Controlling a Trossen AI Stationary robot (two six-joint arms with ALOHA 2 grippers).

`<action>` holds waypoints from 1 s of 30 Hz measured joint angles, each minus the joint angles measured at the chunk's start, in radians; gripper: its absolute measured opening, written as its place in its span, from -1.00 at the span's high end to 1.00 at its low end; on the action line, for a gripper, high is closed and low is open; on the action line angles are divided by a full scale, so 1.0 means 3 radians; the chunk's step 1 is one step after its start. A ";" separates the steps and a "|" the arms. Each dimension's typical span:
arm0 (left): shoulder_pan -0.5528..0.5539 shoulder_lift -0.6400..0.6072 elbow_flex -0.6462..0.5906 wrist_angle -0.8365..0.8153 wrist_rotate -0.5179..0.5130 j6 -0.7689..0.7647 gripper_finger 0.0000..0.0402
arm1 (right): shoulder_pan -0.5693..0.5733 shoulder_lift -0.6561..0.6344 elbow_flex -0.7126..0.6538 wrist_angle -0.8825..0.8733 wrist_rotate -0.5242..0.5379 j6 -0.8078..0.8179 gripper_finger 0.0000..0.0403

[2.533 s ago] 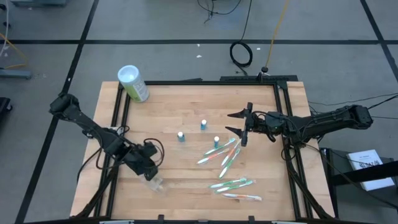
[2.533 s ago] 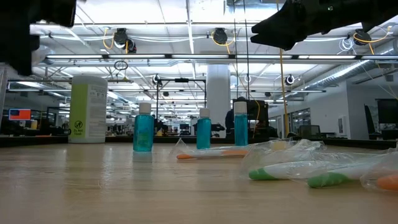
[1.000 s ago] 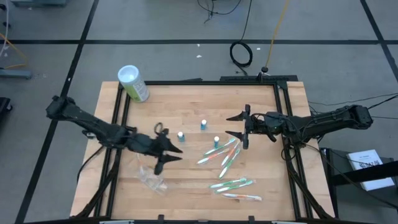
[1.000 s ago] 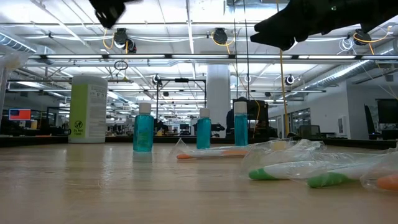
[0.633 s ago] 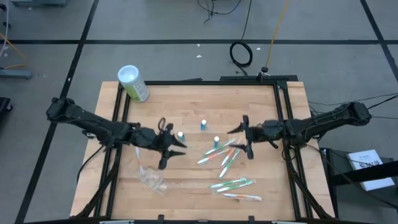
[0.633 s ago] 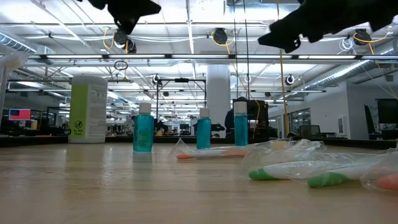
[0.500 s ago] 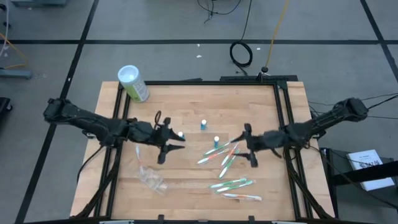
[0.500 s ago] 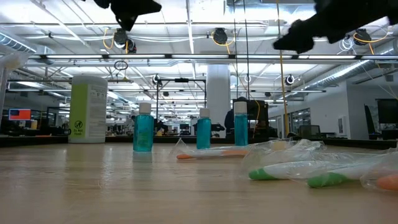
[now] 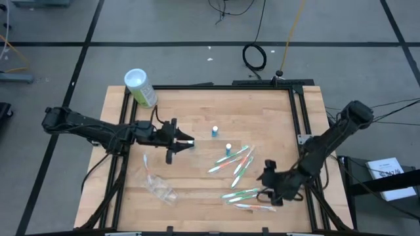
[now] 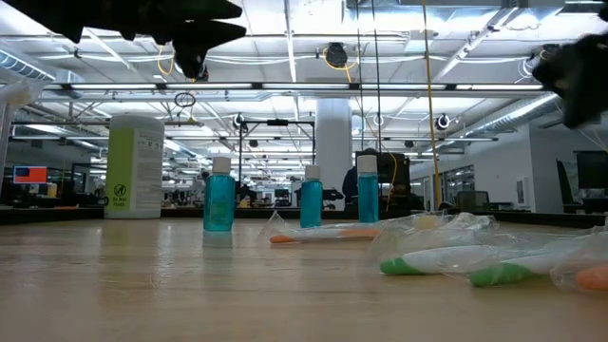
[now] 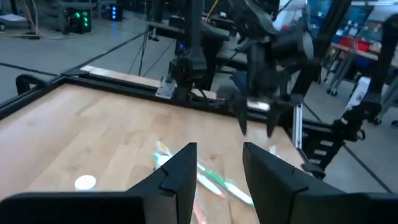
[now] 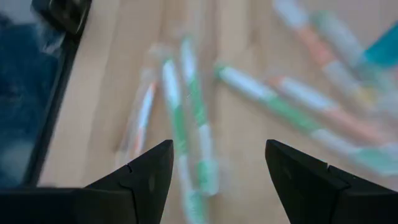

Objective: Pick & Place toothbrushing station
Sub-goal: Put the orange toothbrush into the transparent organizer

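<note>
Right end effector [image 9: 268, 187] hangs spread and empty over wrapped toothbrushes [image 9: 245, 194]: light, crinkly, likely slippery; best pinched mid-handle. Left end effector [image 9: 186, 143] is parted, empty.

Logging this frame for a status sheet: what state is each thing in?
left gripper: open, empty, above the leftmost tube.
right gripper: open, empty, over the near toothbrushes.
tubes: upright, capped.
toothbrushes: lying flat, wrapped.
clear holder: lying on the table.
green canister: lid on.
</note>
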 joint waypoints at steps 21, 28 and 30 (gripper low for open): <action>-0.0003 0.0000 -0.0014 -0.0035 -0.0066 0.0118 0.35 | -0.0078 0.0815 0.0001 0.0556 -0.0939 0.0623 -0.23; 0.0000 0.0000 -0.0014 -0.0050 -0.0067 0.0241 0.35 | -0.0077 0.0569 0.0001 0.0804 -0.0910 0.0526 -0.23; 0.0000 0.0000 -0.0014 -0.0051 -0.0067 0.0241 0.35 | -0.0031 0.0566 0.0036 0.0965 -0.0816 0.0566 -0.23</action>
